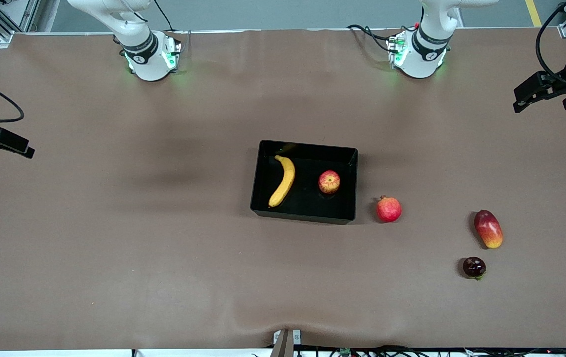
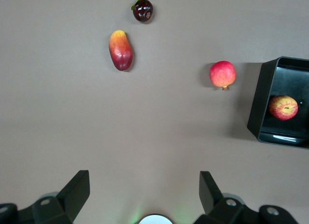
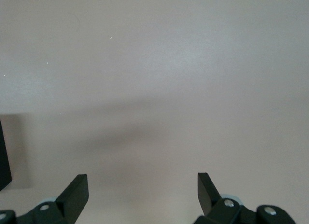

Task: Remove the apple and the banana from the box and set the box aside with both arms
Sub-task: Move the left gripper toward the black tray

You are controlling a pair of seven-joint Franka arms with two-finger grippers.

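Box (image 1: 305, 214): sat mid-tabletop (image 1: 114, 223), glossy black, low walls.
Banana (image 1: 283, 180): lay in the box, at its end toward the right arm.
Apple (image 1: 329, 181): sat in the box beside the banana, toward the left arm's end, apart from it.
Pomegranate (image 1: 388, 209): on the tabletop just beside the box, toward the left arm's end.
Mango (image 1: 488, 228): well apart from the box, toward the left arm's end.
Dark fruit (image 1: 474, 267): near the mango, nearer the front camera.
Left gripper (image 2: 145, 195): spread wide, holding nothing, over bare tabletop, well apart from the box.
Right gripper (image 3: 143, 195): spread wide, holding nothing, over bare tabletop, well apart from the box.
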